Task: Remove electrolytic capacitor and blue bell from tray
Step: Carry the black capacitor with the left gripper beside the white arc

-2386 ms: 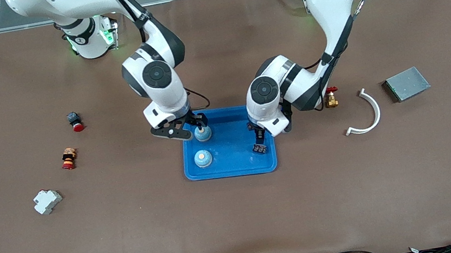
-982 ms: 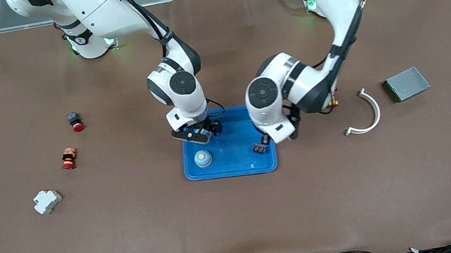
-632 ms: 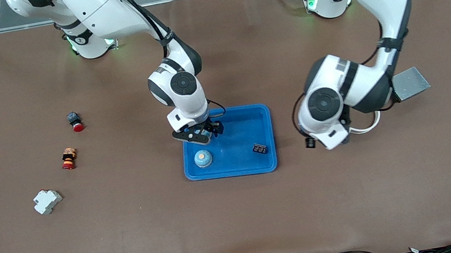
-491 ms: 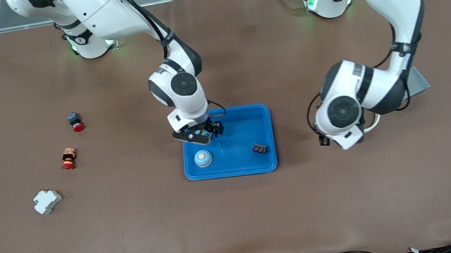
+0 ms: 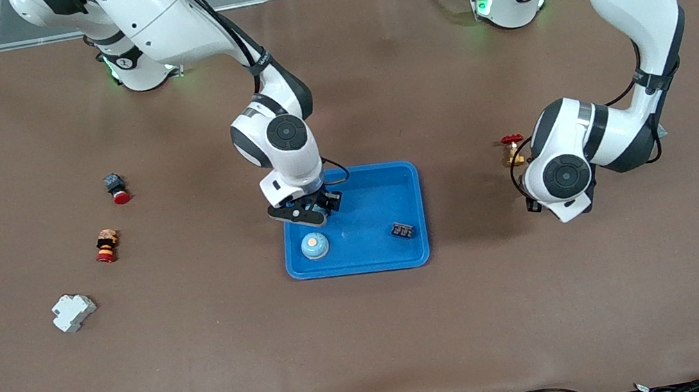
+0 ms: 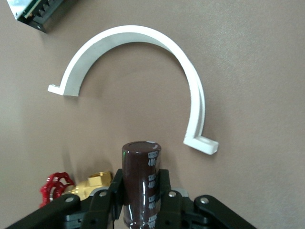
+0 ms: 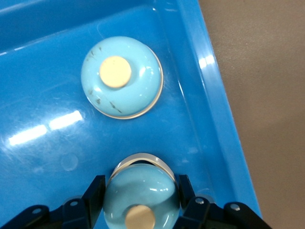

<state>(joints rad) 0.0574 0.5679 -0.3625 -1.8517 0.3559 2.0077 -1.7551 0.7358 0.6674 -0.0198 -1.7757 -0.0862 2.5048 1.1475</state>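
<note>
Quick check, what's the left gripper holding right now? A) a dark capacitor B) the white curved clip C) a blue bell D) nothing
A: in the left wrist view the left gripper is shut on a dark brown capacitor, upright between its fingers, over the table near the white curved clip.

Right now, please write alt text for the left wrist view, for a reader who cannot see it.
The left pincer is shut on a dark brown capacitor, held upright over the brown table. A white curved bracket lies on the table below, and a brass valve with a red handwheel shows beside the pincer.
</note>
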